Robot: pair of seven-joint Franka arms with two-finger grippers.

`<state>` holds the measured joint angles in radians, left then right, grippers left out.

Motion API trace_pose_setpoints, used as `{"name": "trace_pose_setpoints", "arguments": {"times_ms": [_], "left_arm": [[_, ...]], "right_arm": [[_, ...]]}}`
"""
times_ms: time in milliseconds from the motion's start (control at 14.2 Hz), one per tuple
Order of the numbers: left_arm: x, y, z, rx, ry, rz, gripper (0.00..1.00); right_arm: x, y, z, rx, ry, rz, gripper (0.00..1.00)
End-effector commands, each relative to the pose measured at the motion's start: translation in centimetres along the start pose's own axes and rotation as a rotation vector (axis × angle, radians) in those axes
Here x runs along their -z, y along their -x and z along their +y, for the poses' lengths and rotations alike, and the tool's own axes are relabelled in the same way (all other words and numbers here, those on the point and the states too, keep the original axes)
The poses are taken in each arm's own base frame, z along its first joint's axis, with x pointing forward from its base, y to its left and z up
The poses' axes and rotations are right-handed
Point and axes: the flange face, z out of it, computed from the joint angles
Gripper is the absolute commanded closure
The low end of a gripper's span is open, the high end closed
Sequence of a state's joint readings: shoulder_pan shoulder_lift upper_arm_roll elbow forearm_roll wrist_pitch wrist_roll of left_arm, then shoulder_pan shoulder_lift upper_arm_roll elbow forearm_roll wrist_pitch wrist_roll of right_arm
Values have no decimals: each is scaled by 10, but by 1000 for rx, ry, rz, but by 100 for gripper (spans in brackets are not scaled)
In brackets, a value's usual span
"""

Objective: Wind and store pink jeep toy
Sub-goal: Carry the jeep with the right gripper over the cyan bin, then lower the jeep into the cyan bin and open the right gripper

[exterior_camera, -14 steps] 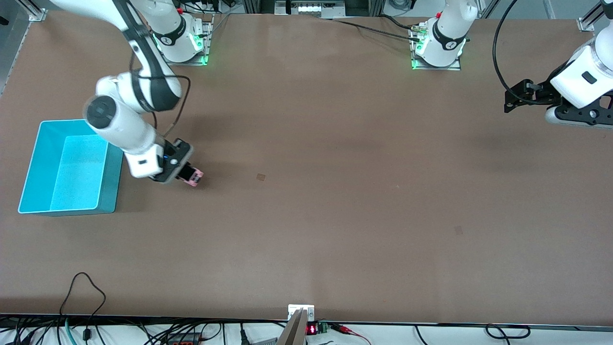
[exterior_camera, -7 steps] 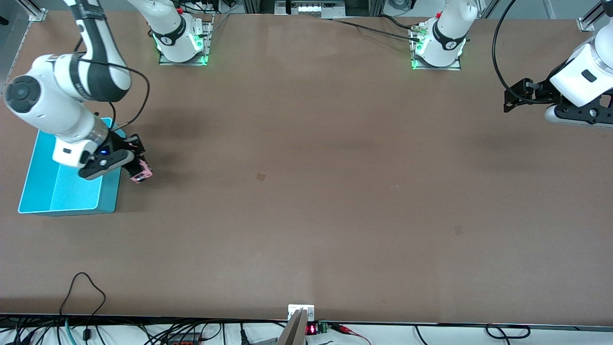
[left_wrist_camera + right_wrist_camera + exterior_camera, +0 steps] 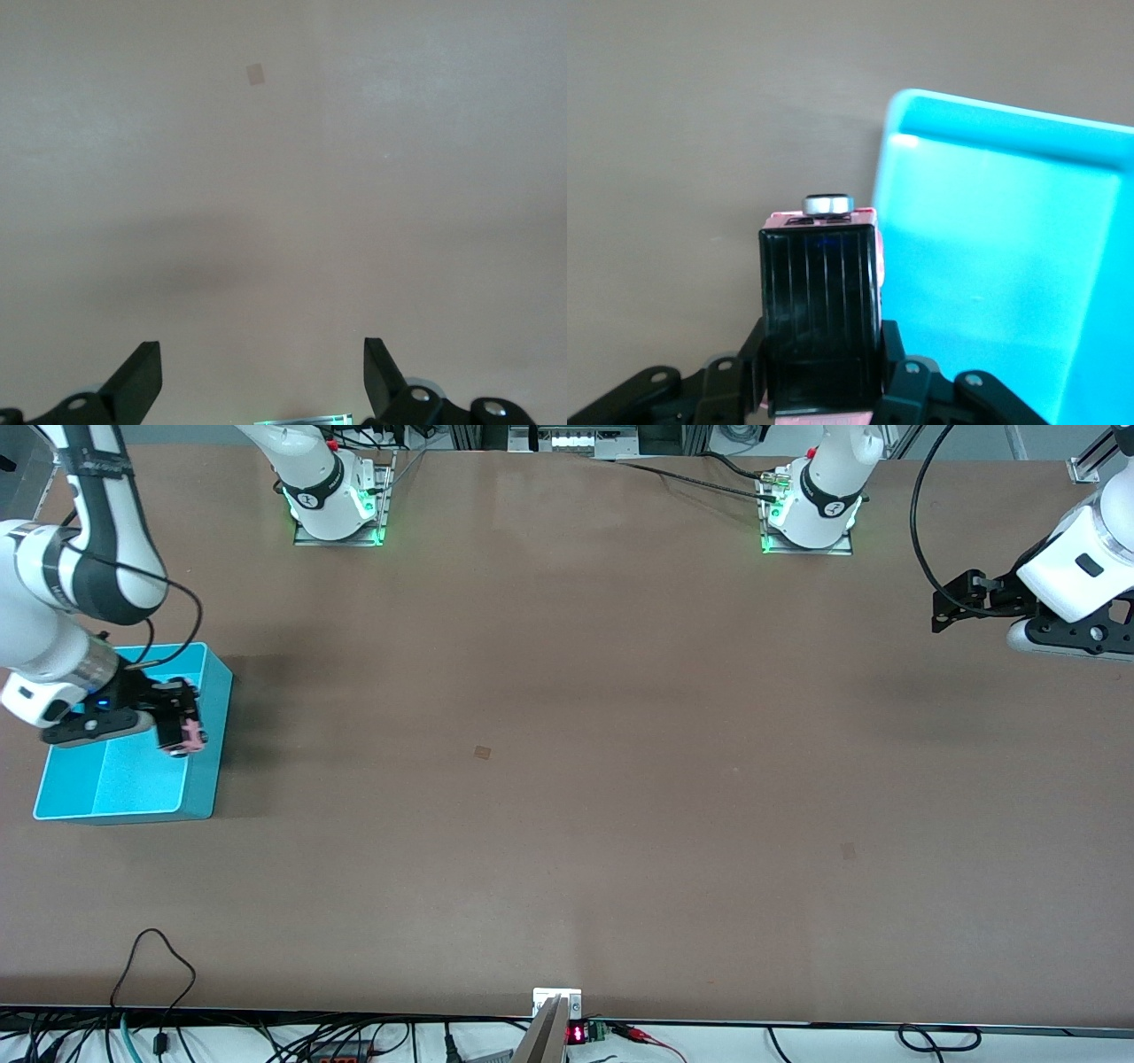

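Table (image 3: 567, 779): a broad brown surface carried the scene; it lay bare apart from one container at my right arm's end.
Cyan bin (image 3: 89, 779): an open-topped box whose floor showed nothing inside.
My left tool (image 3: 262, 379): it waited over bare table at my left arm's end, fingers spread wide, holding nothing.
My right tool (image 3: 182, 726): it hung over the bin's wall that faces mid-table, its fingers pinching the toy from both sides.
Pink jeep toy (image 3: 822, 310): it was aloft in my right tool, black roof panel toward the wrist camera, a silver-rimmed wheel showing at its end; in the front view it lay over the bin's rim.
Change: a second before, the same tool held the toy low beside the bin, over open table; half a second before, it was just outside the bin wall; now it overlapped the rim.
Meaning: I judged the carry almost complete; what remained was to clear the wall fully and let go inside.
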<state>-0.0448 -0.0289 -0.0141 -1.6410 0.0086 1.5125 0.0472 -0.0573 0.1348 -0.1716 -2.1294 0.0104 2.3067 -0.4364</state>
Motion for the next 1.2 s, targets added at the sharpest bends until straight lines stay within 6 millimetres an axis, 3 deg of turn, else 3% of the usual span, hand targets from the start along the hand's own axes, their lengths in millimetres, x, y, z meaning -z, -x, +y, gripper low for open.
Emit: {"name": "trace_pose_setpoints", "arguments": {"times_ms": [0, 422, 1126], "left_arm": [[6, -3, 2, -9, 7, -6, 0], [6, -3, 2, -9, 7, -6, 0], [6, -3, 2, -9, 6, -6, 0]], "right_arm": [[-13, 11, 34, -55, 41, 15, 100], [-55, 36, 68, -94, 68, -10, 100], [-121, 69, 84, -117, 95, -28, 100]]}}
